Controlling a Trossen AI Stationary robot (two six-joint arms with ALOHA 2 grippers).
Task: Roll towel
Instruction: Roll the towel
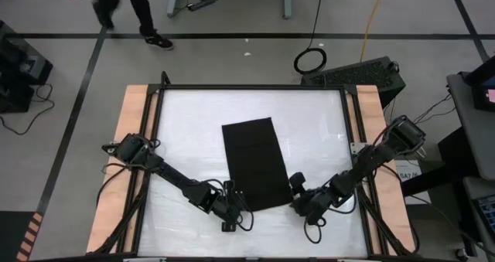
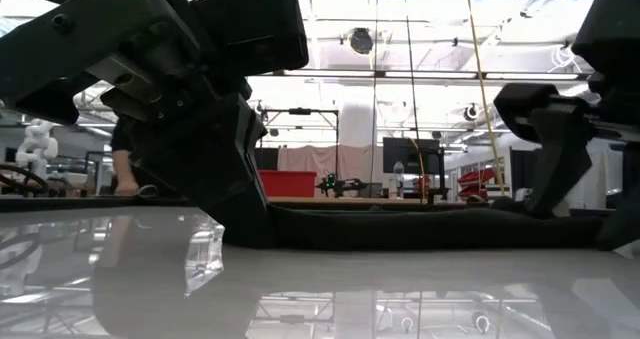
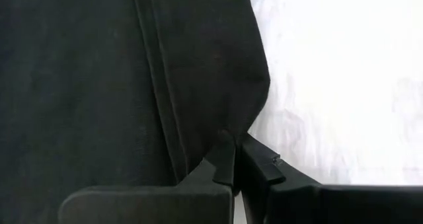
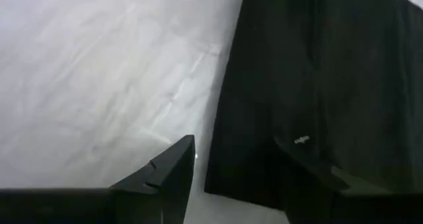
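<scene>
**Pinching the near corners to start the roll**

The towel (image 1: pixel 254 162) lies flat mid-bench. My left gripper (image 3: pixel 232 159) is clamped on its near corner; my right gripper (image 4: pixel 246 163), fingers apart, straddles the other corner, so both could lift together.

Robotics lab: taped floor (image 1: pixel 232 36), cables (image 1: pixel 311 59), workbenches (image 2: pixel 330 200), ceiling lights (image 2: pixel 361 41).

The left gripper (image 3: pixel 234 159) pinches the towel (image 3: pixel 119 78) at its edge — white table (image 3: pixel 344 85) beside.

A person (image 1: pixel 128 11) walks beyond the white table (image 1: pixel 186 123).
</scene>
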